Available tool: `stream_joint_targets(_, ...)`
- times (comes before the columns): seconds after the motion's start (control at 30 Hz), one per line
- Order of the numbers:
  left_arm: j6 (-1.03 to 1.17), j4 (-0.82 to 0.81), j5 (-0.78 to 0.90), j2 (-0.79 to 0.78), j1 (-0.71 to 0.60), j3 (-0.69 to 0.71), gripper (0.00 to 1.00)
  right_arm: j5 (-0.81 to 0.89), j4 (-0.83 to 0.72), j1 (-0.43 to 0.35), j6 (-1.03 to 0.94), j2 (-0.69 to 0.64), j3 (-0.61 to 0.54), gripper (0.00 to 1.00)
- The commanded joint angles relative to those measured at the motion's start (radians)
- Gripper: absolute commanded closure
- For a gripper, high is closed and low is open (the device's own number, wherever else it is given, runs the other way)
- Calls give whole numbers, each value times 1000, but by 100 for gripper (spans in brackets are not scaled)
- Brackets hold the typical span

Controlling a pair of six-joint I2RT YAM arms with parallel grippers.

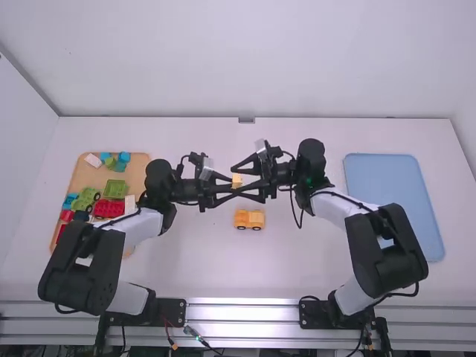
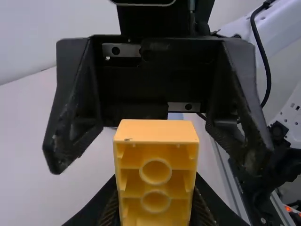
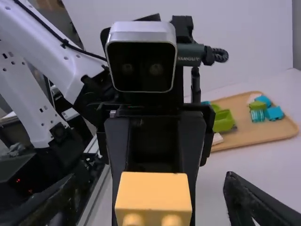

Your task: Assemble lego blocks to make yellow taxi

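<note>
Seen from the high view, the left end effector point(image 1: 232, 185) grips a yellow block point(image 1: 237, 181); the right end effector point(image 1: 236, 181) stands open around it. Between five and six o'clock from the block, a yellow wheeled piece point(image 1: 249, 219) sits on the desk point(image 1: 223, 268). A wooden tray point(image 1: 139, 161) of blocks lies at nine o'clock.
</note>
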Motion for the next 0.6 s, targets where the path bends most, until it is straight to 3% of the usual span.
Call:
stream_joint_targets(0.0,10,8,22,1,-7,1,98,-23,29,-2,42,-3,30,20)
stream_joint_targets(0.17,10,15,18,1,-7,1,98,-20,3,12,15,-3,29,30)
stream_joint_targets(0.4,6,21,18,1,-7,1,98,-19,-1,11,12,-3,29,58)
stream_joint_targets(0.57,5,42,21,1,-7,1,98,-19,-1,11,12,-3,29,71)
